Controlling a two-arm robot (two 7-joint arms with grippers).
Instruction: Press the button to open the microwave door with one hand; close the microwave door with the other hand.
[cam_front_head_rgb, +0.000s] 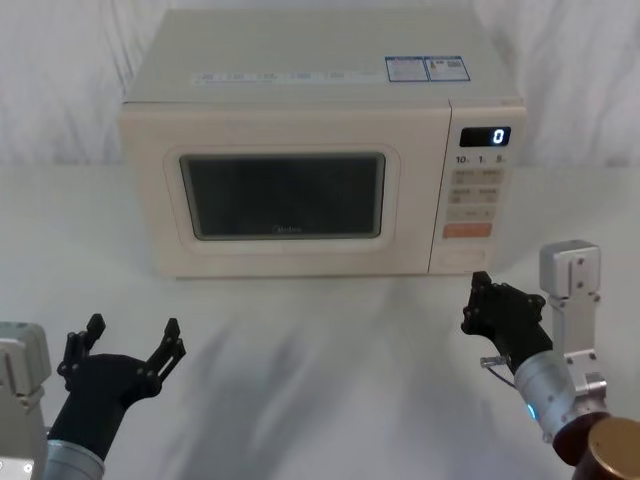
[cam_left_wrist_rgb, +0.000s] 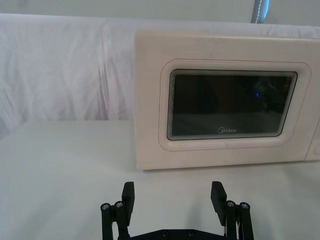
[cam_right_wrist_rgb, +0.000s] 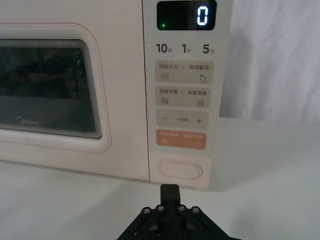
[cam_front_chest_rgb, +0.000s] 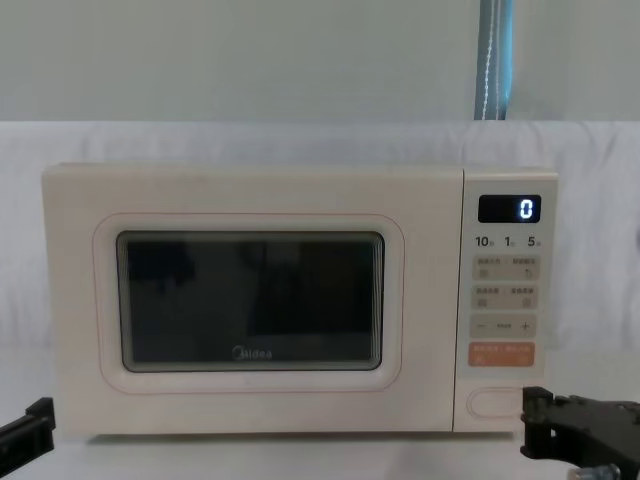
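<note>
Door (cam_front_head_rgb: 285, 195) closed | right gripper (cam_right_wrist_rgb: 169, 189) clenched, just before button (cam_right_wrist_rgb: 179, 169) | left gripper (cam_left_wrist_rgb: 173, 197) released, low

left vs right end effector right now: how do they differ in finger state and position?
The left end effector has its fingers spread open; the right end effector has its fingers closed together. The left sits low and well back from the microwave door; the right is nearer the microwave, lined up just short of the button without touching it. Both are black-fingered on silver-grey wrists, and neither holds anything.
</note>
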